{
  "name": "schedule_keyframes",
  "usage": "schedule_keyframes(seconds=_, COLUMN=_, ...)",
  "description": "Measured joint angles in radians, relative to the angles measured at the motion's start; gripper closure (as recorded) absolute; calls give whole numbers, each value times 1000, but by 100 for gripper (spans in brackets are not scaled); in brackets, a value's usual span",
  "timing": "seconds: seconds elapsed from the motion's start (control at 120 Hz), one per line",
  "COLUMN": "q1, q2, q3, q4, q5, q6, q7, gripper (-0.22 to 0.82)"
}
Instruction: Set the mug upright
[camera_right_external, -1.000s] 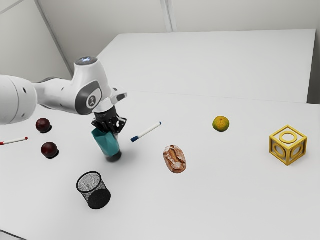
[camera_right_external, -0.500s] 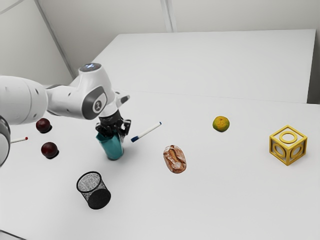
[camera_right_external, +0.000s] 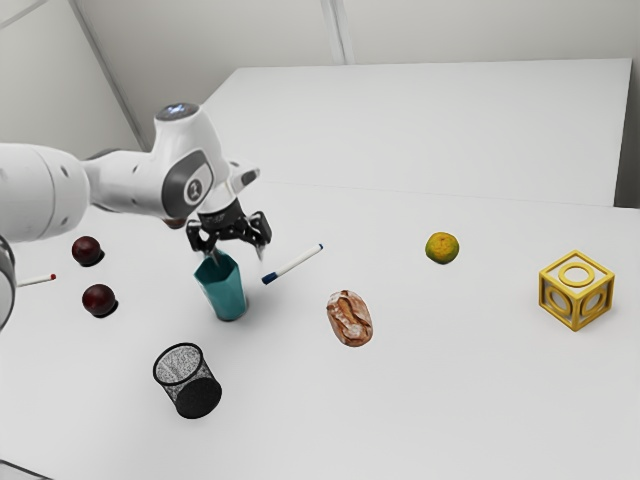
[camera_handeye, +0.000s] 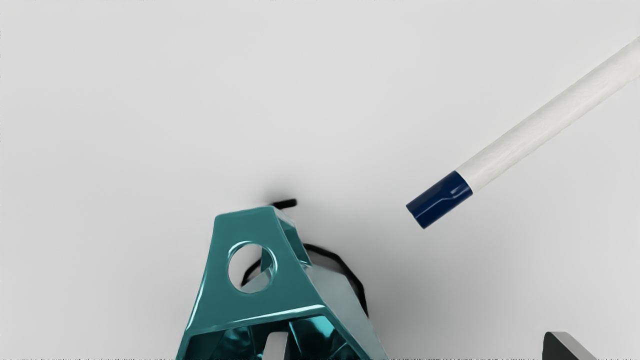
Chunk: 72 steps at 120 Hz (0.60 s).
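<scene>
One upright mug (camera_right_external: 226, 294), one pincer (camera_right_external: 238, 256)

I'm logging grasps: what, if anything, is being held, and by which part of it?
Nothing is held. The black end effector is open, one fingertip at the mouth of the glossy teal faceted mug, the other clear of it.

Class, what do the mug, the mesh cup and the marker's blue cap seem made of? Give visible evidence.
Mug: perhaps glazed ceramic or metal, glossy; bright highlights line its edges.
Mesh cup: probably metal wire, black; its wall is see-through.
Blue cap: likely smooth plastic; it carries glints.
</scene>
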Motion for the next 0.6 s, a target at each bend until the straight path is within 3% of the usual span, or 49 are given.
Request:
schedule_keyframes(seconds=0.3, q1=-5, q2=-67, q3=-2, q4=62, q5=15, q6=-117, q7=12, gripper=1)
schedule_keyframes(seconds=0.6, q1=-1, q2=-114, q3=-3, q4=385, q5=97, q6=-401, q7=111, gripper=0)
